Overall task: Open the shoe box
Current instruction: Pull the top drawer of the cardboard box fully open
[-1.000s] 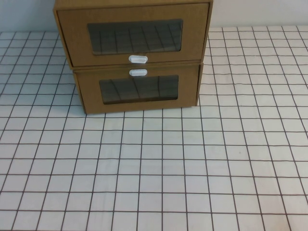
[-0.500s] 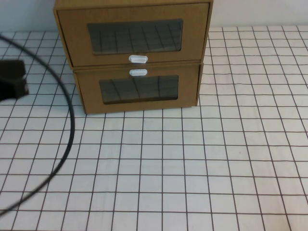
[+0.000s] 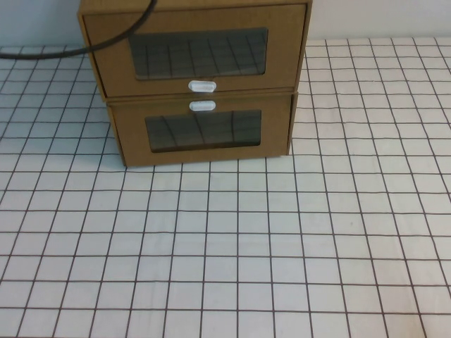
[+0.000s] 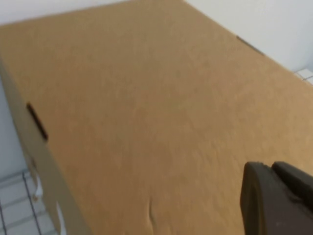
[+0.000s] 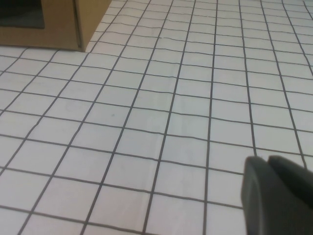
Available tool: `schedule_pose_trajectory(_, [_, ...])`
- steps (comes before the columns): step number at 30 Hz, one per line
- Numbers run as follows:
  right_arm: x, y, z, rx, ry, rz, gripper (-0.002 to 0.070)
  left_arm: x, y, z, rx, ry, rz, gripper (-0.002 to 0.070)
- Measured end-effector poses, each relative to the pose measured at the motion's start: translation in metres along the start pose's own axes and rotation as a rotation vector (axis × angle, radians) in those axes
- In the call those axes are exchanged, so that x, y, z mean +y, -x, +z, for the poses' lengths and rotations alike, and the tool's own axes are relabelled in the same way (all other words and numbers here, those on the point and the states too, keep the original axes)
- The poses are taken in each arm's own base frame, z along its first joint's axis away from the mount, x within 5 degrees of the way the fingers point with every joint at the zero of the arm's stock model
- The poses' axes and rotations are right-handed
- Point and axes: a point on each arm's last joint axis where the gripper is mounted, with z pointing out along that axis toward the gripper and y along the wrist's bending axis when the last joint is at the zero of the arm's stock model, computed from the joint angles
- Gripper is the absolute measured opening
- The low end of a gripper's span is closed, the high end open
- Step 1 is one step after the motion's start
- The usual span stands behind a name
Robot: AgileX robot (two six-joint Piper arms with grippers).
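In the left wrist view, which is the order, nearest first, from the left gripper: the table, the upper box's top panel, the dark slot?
The left gripper is above the upper box; right gripper, over the table.
1. top panel, directly beneath.
2. dark slot, at the panel's front edge.
3. table, down past that edge.

Right gripper [image 5: 266, 164], fingers together, low over gridded tablecloth [image 5: 161, 112]; shoe box [image 5: 58, 24] corner well apart.

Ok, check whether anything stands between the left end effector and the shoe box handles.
Nothing visible does. The left end effector hovers above the top of the upper shoe box; the upper handle and lower handle on the fronts are uncovered. The right end effector hangs over the table, apart from the boxes.
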Motion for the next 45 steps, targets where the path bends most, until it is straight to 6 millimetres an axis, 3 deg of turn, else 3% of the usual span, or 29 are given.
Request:
schedule_pose_trajectory(6, [0.000, 0.000, 0.000, 0.000, 0.000, 0.000, -0.0013, -0.003, 0.018, 0.044, -0.028, -0.056, 0.041, -0.0002])
schedule_pose_trajectory(11, [0.000, 0.000, 0.000, 0.000, 0.000, 0.000, -0.0013, -0.006, 0.010, 0.082, 0.007, -0.099, 0.047, -0.0002])
schedule_pose_trajectory(19, [-0.003, 0.000, 0.000, 0.005, -0.031, -0.083, -0.0013, 0.000, -0.012, 0.119, 0.064, -0.106, 0.032, -0.0002])
schedule_pose_trajectory(26, [-0.002, 0.002, 0.000, -0.025, -0.020, -0.045, -0.0013, 0.003, -0.019, 0.128, 0.080, -0.099, 0.029, -0.0002])
schedule_pose_trajectory(40, [-0.002, 0.028, -0.005, -0.313, 0.074, 0.579, -0.0013, 0.004, -0.020, 0.129, 0.084, -0.102, 0.037, -0.0002])
schedule_pose_trajectory(45, [0.005, 0.039, -0.009, -0.272, 0.164, 0.708, -0.0013, 0.003, -0.020, 0.129, 0.085, -0.105, 0.037, -0.0002])
